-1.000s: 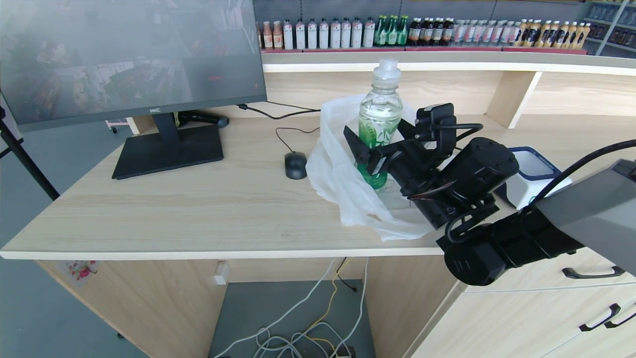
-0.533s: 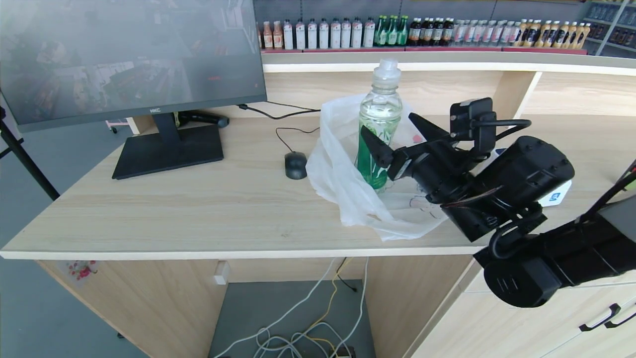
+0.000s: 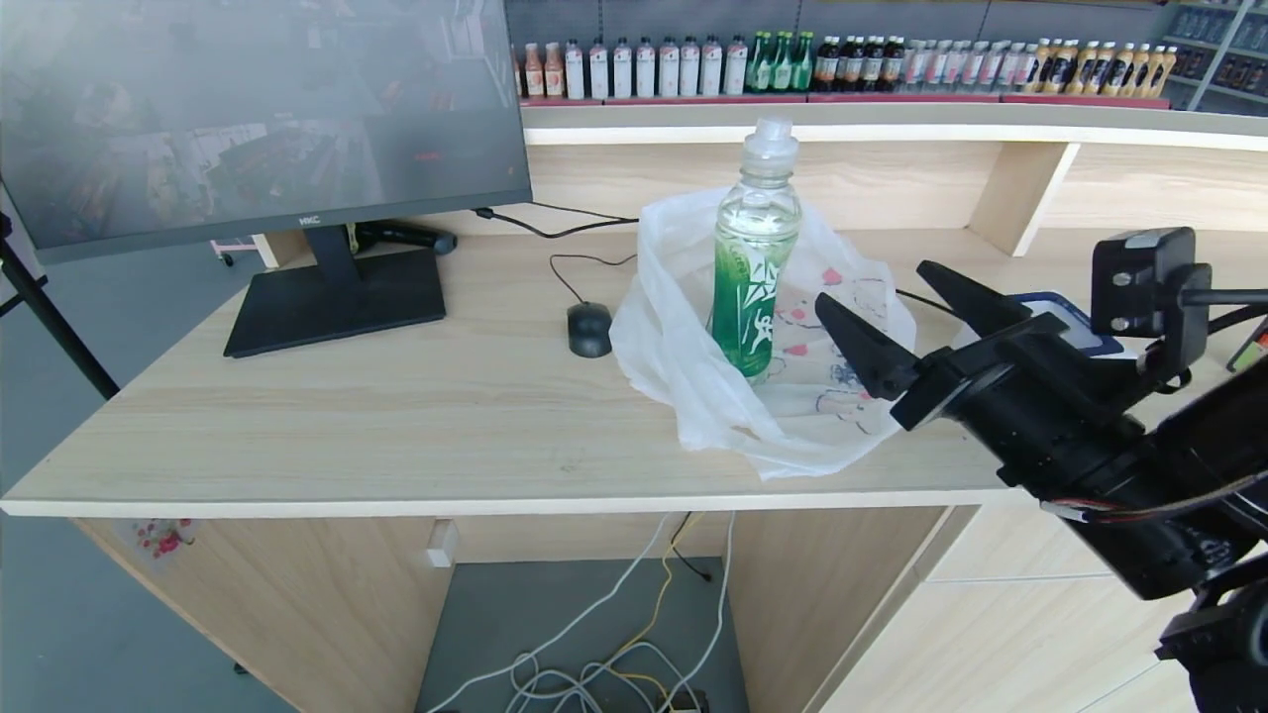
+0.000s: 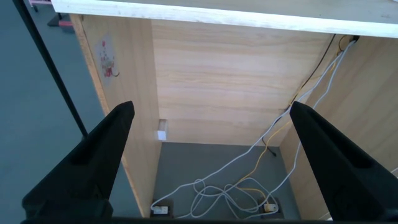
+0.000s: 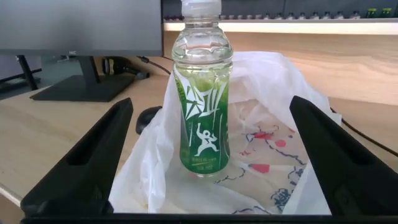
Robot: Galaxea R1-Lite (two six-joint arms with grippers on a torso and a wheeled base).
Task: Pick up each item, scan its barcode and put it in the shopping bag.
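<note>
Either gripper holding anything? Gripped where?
Nothing held. Right gripper open, clear of the bottle standing in the bag; left gripper open, empty.

Right arm (image 3: 1119, 465) matte black, cylindrical; tapered black fingers (image 3: 860, 349); boxy camera (image 3: 1149, 282), two screws, black cable (image 3: 1233, 295).

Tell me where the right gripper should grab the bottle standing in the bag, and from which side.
Probably the green-labelled middle of the bottle, approached level from the robot's right, where the open right gripper faces it. The bottle stands upright, its body is round and even there, and the bag lies low on that side.
</note>
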